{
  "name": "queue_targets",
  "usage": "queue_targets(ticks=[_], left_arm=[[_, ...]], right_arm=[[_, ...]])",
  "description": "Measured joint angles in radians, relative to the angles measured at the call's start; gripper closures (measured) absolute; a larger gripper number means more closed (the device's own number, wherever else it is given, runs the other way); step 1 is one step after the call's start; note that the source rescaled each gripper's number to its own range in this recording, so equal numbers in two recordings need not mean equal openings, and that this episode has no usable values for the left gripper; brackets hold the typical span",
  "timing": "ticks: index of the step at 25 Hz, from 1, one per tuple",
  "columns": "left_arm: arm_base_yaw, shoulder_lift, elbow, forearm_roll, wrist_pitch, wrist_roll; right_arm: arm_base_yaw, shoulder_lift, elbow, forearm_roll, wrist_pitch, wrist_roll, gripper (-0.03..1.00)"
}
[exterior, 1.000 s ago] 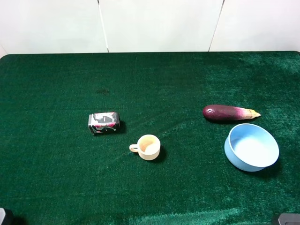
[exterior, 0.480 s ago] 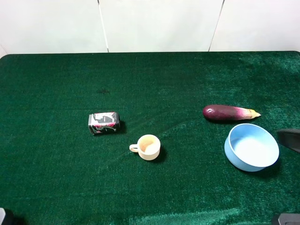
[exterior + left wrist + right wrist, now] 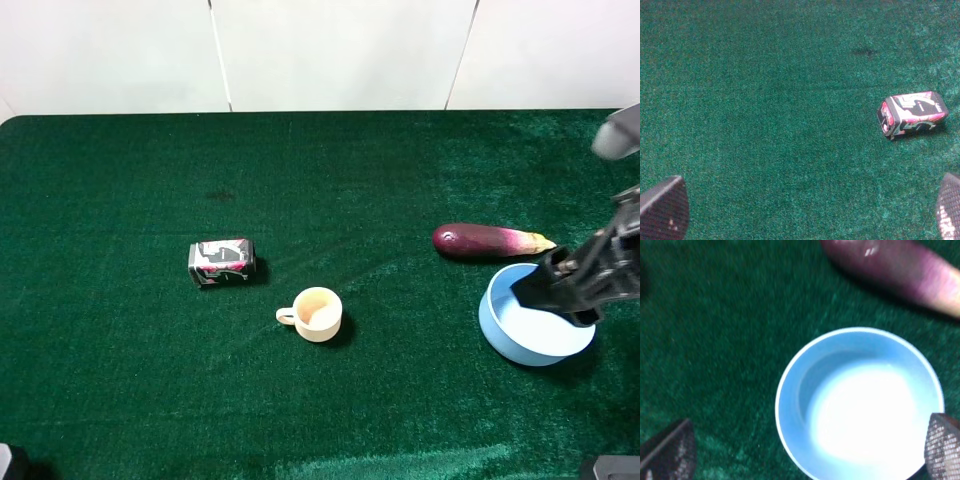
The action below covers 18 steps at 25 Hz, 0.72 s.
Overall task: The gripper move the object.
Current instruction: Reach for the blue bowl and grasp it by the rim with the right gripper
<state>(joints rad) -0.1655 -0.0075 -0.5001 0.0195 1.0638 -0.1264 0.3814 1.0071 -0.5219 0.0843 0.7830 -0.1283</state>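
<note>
The light-blue bowl (image 3: 522, 332) sits on the green cloth at the right, just in front of the purple eggplant (image 3: 488, 241). My right gripper (image 3: 556, 298) hangs over the bowl's right half, jaws open and empty. In the right wrist view the bowl (image 3: 860, 405) lies between the two spread fingertips (image 3: 941, 445), with the gripper (image 3: 805, 452) above its near rim. My left gripper (image 3: 805, 212) is open and empty over bare cloth, far from the bowl.
A small cream handled cup (image 3: 317, 313) stands mid-table. A pink and black carton (image 3: 221, 261) lies on its side to its left, also in the left wrist view (image 3: 912, 113). The eggplant (image 3: 890, 265) lies close behind the bowl. A white wall is at the back.
My right arm has come in from the right edge and now hangs over the bowl. The bowl, eggplant, cup and carton have not moved.
</note>
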Motion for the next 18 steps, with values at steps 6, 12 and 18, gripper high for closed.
queue_targets(ticks=[6,12,18], left_arm=[[0.0,0.0,0.0,0.0,0.0,0.0],[0.0,0.0,0.0,0.0,0.0,0.0],[0.0,0.0,0.0,0.0,0.0,0.0]], right_arm=[[0.0,0.153,0.0,0.0,-0.034,0.015,-0.03],[0.0,0.28,-0.001,0.0,-0.115,0.018,-0.03],[0.0,0.393,-0.001,0.001,-0.196,0.018,-0.03]])
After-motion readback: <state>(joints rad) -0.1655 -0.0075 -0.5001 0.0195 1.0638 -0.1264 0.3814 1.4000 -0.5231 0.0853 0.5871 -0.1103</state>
